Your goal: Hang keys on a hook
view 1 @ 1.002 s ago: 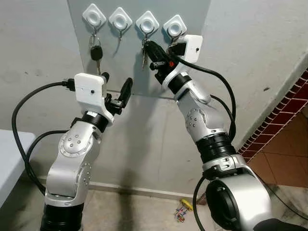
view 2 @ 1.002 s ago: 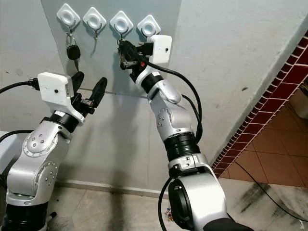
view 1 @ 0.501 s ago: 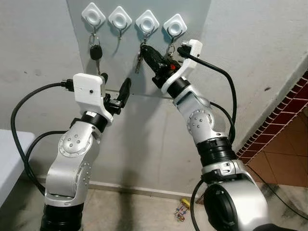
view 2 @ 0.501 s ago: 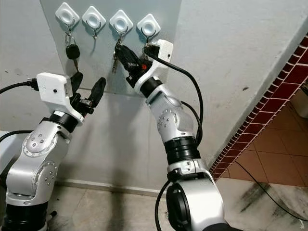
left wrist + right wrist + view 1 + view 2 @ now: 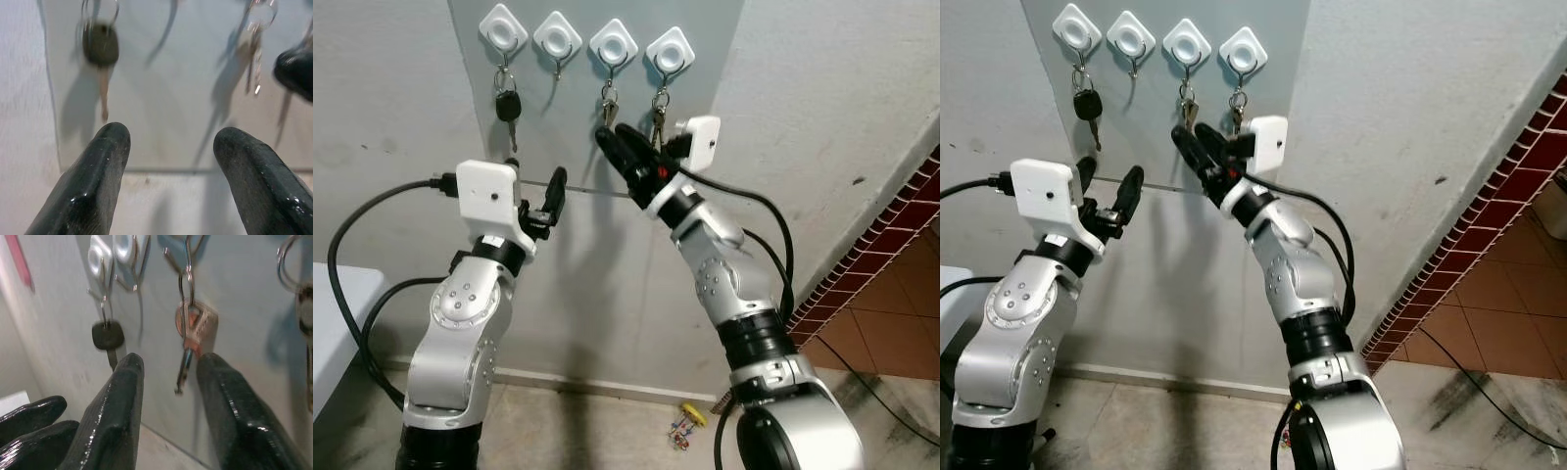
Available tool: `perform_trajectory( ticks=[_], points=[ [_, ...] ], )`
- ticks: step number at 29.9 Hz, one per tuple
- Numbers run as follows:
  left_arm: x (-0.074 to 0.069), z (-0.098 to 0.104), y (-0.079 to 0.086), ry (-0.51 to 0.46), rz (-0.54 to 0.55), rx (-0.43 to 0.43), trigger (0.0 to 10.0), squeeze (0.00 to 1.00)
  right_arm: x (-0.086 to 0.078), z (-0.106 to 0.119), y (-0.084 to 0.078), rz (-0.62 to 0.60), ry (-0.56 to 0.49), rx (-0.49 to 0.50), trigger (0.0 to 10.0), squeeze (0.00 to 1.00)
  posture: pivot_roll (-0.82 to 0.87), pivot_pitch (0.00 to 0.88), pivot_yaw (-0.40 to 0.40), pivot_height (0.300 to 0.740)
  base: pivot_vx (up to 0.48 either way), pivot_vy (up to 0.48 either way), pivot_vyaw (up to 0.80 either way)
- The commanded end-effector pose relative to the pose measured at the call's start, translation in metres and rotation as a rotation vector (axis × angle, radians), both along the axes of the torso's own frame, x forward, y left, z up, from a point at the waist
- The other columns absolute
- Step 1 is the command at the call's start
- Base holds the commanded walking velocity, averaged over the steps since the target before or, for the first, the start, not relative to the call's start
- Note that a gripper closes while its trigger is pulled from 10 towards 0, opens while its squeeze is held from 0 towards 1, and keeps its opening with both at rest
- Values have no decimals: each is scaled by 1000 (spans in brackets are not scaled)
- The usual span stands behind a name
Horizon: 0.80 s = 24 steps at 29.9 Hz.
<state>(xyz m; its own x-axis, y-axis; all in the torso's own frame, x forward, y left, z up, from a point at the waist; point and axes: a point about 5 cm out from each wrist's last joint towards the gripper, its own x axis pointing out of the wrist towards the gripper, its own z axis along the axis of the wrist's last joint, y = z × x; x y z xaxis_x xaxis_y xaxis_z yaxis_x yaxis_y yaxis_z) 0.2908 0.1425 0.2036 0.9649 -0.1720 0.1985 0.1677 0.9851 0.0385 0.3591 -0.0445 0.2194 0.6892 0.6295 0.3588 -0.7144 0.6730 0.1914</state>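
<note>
R gripper (image 5: 619, 147) sits just below the silver key (image 5: 608, 110), which hangs from the 3rd hook (image 5: 613, 47) of the row. Fingers are apart w/ nothing between them; in the R wrist view the key (image 5: 190, 340) dangles just ahead of the fingertips (image 5: 128, 364), slightly nearer one finger, not touching as far as I can tell. Key's long axis is vertical, ring over the hook prong, blade pointing down toward the gripper. So the task's thing looks already hung; the next move, by my read, is a straight pull-back away from the wall.

Tight spots: another key bunch (image 5: 658, 113) hangs on the 4th hook just beside the gripper, close to its white camera block. The black-headed key (image 5: 508, 106) on the 1st hook is well off to the far side, w/ one bare hook (image 5: 558, 41) between. Open room lies below and away from the grey wall panel (image 5: 587, 157).

L gripper (image 5: 544, 196) hovers lower, nearer the black key, fingers spread moderately wide, empty; R arm is the nearer one.
</note>
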Motion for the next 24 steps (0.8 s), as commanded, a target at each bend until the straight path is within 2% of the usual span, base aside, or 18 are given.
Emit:
perform_trajectory(
  ticks=[1, 5, 8, 10, 11, 13, 14, 16, 17, 18, 21, 24],
  points=[
    [-1, -12, -4, 28, 8, 19, 10000, 0, -2, -6, -5, -30, -11, -19, 10000, 1000, -19, 27, -57, 728, 0, 0, 0],
    [-3, -31, -7, 86, 16, 34, 10000, 0, -6, -24, -12, -63, 32, -33, 10000, 1000, -19, 27, -57, 728, 0, 0, 0],
    [-3, -33, -7, 90, 17, 34, 10000, 0, -7, -26, -12, -65, 34, -36, 10000, 1000, -19, 27, -57, 728, 0, 0, 0],
    [-3, -51, -5, 137, 42, 48, 10000, 0, -11, -49, -19, -102, 73, -85, 10000, 1000, -27, 16, -52, 728, 0, 0, 0],
    [-5, -68, -4, 181, 50, 28, 10000, 0, -16, -70, -24, -126, 110, -130, 10000, 1000, -33, 7, -46, 728, 0, 0, 0],
    [-5, -75, -4, 198, 48, 8, 10000, 0, -19, -78, -27, -133, 126, -149, 10000, 1000, -33, 7, -46, 728, 0, 0, 0],
    [-8, -95, -2, 246, 53, 1, 10000, 0, -25, -102, -34, -162, 175, -202, 10000, 1000, -49, 0, -40, 728, 0, 0, 0],
    [-13, -120, -2, 302, 32, 46, 10000, 0, -35, -134, -45, -194, 257, -266, 10000, 1000, -50, 0, -38, 728, 0, 0, 0],
    [-16, -138, -2, 361, 34, 32, 10000, 0, -43, -155, -54, -214, 313, -321, 10000, 1000, -50, 0, -39, 728, 0, 0, 0],
    [-17, -141, -2, 374, 38, 24, 10000, 0, -44, -158, -55, -217, 322, -332, 10000, 1000, -50, 0, -39, 728, 0, 0, 0],
    [-20, -157, -1, 402, 44, 69, 10000, 0, -55, -178, -65, -236, 384, -385, 10000, 1000, -50, 0, -39, 728, 0, 0, 0],
    [-26, -182, 1, 490, 59, 54, 10000, 0, -69, -204, -78, -285, 472, -463, 10000, 1000, -60, 0, -33, 728, 0, 0, 0]
  ],
)
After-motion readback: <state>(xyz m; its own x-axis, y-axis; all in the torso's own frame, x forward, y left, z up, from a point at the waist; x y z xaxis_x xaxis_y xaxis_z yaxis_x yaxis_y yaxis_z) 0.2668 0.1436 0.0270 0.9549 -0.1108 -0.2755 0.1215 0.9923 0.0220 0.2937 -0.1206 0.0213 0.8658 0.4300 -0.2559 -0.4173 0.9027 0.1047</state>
